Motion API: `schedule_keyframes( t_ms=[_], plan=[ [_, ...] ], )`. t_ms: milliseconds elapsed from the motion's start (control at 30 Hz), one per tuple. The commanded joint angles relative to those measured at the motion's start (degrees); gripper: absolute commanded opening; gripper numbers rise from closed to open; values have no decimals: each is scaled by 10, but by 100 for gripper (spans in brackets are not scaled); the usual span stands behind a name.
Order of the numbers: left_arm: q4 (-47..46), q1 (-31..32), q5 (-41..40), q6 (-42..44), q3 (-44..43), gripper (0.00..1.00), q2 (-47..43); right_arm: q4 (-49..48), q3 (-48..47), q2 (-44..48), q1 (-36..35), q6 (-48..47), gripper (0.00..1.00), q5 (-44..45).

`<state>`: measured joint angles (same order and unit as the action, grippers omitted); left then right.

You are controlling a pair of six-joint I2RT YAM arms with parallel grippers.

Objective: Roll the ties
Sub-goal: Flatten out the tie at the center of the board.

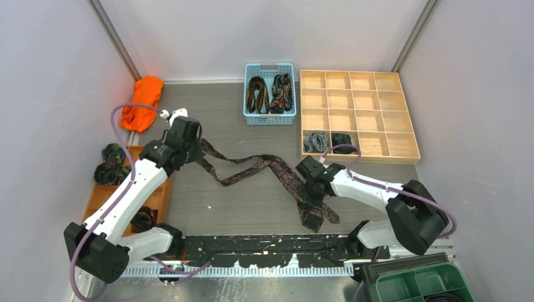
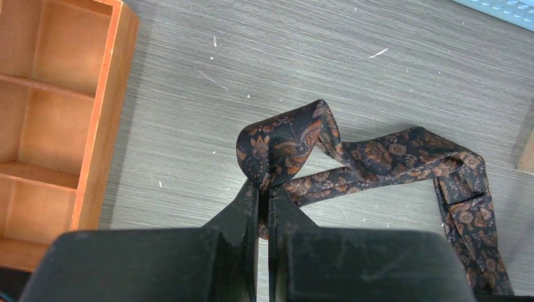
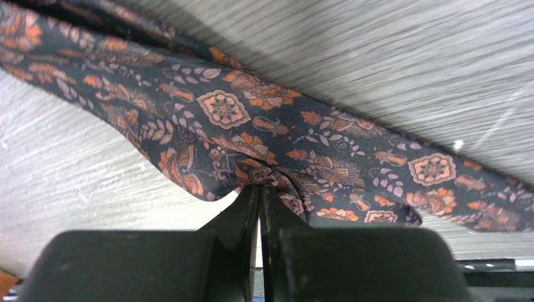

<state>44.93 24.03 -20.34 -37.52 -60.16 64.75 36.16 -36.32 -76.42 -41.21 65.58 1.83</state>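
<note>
Far left: orange cloth (image 1: 142, 100) bunched by the wall, not part of the job. Below it is the orange tray (image 1: 97, 198) with dark tie coils (image 1: 111, 171) in it, finished ones by the look.

My left gripper (image 2: 263, 189) is clamped tight on the narrow part of the paisley tie (image 1: 252, 168). The fabric bulges into a small loop just past the fingertips; I read that as the fold at the middle of the doubled tie.

From there the tie runs right across the grey table (image 1: 252, 207), doubling back in a loose zigzag. Its wide end lies near the front edge, by my right arm.

Behind the middle, the blue basket (image 1: 269, 121) holds unrolled ties (image 1: 269, 93), waiting their turn. Right of it is the wooden grid box (image 1: 359, 157), with two small coils (image 1: 315, 141) in its near-left cells.

My right gripper (image 3: 259, 189) is pinched shut on the wider stretch of the same tie. The cloth puckers at the tips and seems lifted a bit off the table.

Judgement: both grippers are laying the tie out straight, folded in two. Rolling has not begun, and the slack kink in the middle could skew the coil.
</note>
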Motion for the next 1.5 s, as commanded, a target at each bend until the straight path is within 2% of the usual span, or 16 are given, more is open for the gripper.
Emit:
schedule_keyframes(
  t_ms=[0, 133, 167, 233, 400, 467, 733, 967, 1167, 1233, 1300, 1400, 1467],
  plan=[
    [17, -2, -26, -15, 2, 2, -29, 116, -4, -45, 42, -2, 11, 89],
    [42, -2, -46, -28, 6, 8, -29, 154, -51, -129, 53, 1, 10, 81],
    [46, -2, -47, -33, 9, 11, -30, 171, -74, -154, 53, -5, 3, 80],
    [48, -3, -51, -37, 14, 16, -29, 186, -103, -192, 43, -19, 1, 79],
    [52, -15, -83, -39, 11, 40, -40, 205, -161, -204, 25, -23, 1, 114],
    [43, -31, -97, -38, 11, 45, -47, 220, -171, -203, 32, -29, 1, 137],
    [33, -116, -75, -31, -12, 48, -43, 279, -197, -229, 79, -51, 1, 196],
    [27, -118, -54, -27, -8, 48, -73, 325, -231, -238, 161, -86, 1, 250],
    [32, -118, -35, -16, -16, 48, -80, 342, -239, -204, 276, -146, 1, 283],
    [28, -118, -8, -11, -17, 46, -81, 345, -246, -185, 303, -166, 1, 297],
    [10, -118, 45, -4, -11, 34, -83, 345, -271, -157, 298, -186, 1, 294],
    [-36, -118, 125, 2, 14, 9, -93, 294, -308, -86, 258, -230, 2, 221],
    [-80, -118, 181, 6, 36, 1, -111, 243, -329, -49, 218, -246, 12, 195]
  ],
)
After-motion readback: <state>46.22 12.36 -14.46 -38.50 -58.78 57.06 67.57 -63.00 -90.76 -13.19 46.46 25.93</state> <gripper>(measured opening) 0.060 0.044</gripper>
